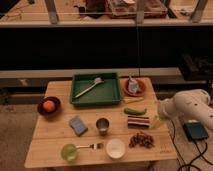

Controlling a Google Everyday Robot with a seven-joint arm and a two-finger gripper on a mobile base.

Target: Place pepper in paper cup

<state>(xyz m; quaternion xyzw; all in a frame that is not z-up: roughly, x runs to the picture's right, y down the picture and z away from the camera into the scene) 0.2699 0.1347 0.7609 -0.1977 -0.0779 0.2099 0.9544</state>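
The slim green pepper point(135, 111) lies on the wooden table point(55, 140), right of centre. The white paper cup point(115, 148) stands upright near the front edge, below and left of the pepper. My white arm point(187, 107) reaches in from the right. Its gripper point(156, 122) is raised over the table's right edge, just right of the pepper and apart from it. It holds nothing that I can make out.
A green tray point(107, 95) with a utensil sits at the back, an orange plate point(134, 88) to its right. A thin yellowish piece point(132, 100), striped packet point(138, 121), brown snack pile point(142, 140), steel cup point(102, 125), blue sponge point(78, 125), green cup point(68, 152), fork point(92, 146) and a bowl with an orange point(48, 106) are also there.
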